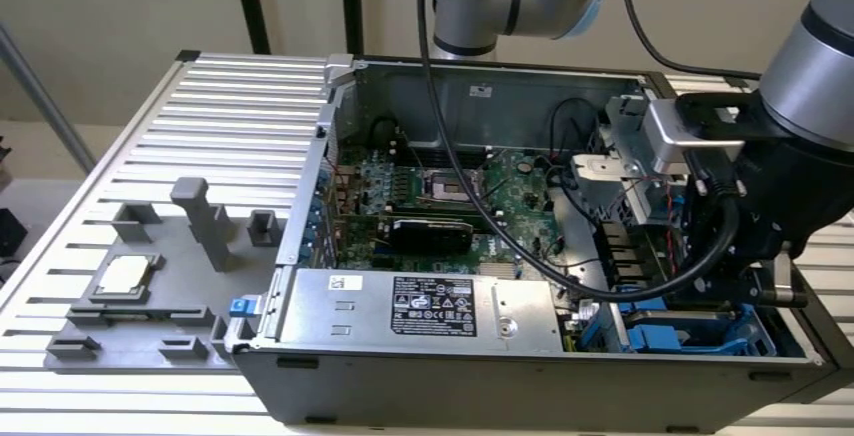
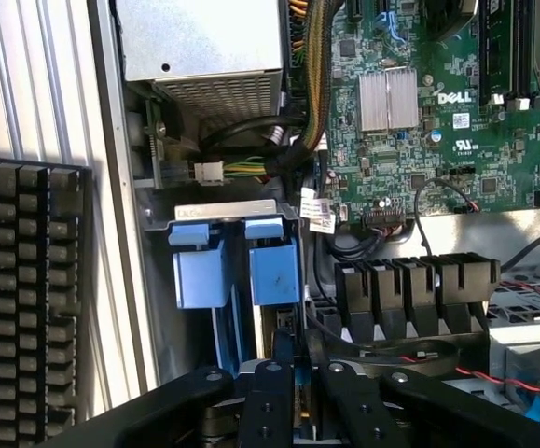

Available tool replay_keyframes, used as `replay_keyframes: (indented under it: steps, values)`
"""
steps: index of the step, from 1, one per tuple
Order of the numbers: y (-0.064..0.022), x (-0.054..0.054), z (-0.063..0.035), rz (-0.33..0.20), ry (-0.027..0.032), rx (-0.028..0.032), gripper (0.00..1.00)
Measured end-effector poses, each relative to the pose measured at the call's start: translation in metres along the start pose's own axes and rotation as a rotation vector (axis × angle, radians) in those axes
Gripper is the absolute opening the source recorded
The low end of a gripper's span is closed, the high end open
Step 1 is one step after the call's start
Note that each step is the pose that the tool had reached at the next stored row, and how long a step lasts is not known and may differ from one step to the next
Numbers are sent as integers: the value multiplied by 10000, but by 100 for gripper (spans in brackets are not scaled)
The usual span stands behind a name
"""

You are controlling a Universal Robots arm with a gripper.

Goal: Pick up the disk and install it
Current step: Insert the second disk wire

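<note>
Sitting in the drive bay at the corner of the open grey computer case (image 1: 534, 376), the disk (image 2: 274, 271) shows mostly its blue plastic carrier frame with two blue tabs, its metal body seen edge-on between them. The silver-and-black robot arm (image 1: 814, 106) reaches down into the case at the exterior view's right, beside the green motherboard (image 1: 441, 191). The black gripper (image 2: 293, 359) points into the bay, fingers closed narrowly on the disk's edge.
</note>
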State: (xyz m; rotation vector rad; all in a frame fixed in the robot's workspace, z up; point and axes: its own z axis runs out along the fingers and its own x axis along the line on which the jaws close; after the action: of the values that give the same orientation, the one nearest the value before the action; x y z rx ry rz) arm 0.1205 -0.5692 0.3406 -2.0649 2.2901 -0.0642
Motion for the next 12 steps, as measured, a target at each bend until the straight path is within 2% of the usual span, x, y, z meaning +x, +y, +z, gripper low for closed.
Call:
replay_keyframes:
  steps: [12]
  values:
    - [1, 8, 25, 3, -33, -4, 17]
